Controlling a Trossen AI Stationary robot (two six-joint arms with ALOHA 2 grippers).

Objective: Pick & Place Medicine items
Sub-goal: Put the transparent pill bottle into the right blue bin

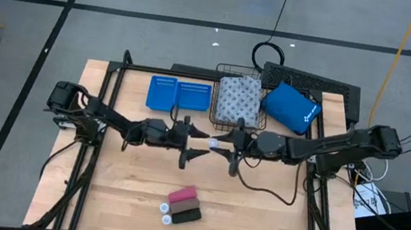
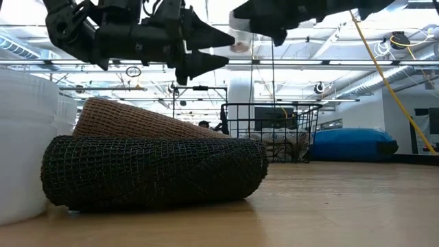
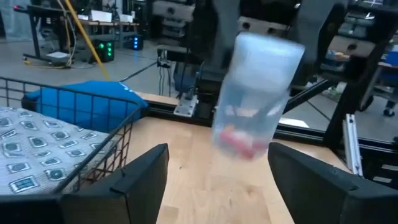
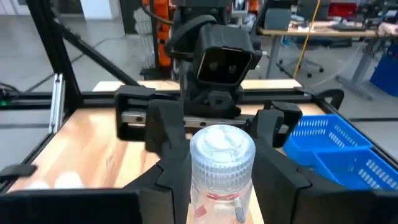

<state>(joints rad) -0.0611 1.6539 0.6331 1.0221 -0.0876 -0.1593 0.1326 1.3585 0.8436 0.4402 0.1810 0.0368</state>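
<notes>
Mid-air, right hand (image 1: 220,143) grips white bottle (image 4: 221,163) — left hand (image 1: 200,144) open around it.

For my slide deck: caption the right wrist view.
Right gripper holds a small white ribbed-cap bottle toward the open left gripper.

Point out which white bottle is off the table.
The bottle gripped in the right claw, up in the air between the arms. The other two bottles sit on the table beside the pink block.

Table (image 1: 255,219) pale matt wood; basket (image 1: 232,70) thin black wire; bottle (image 4: 221,158) translucent ribbed plastic.
</notes>
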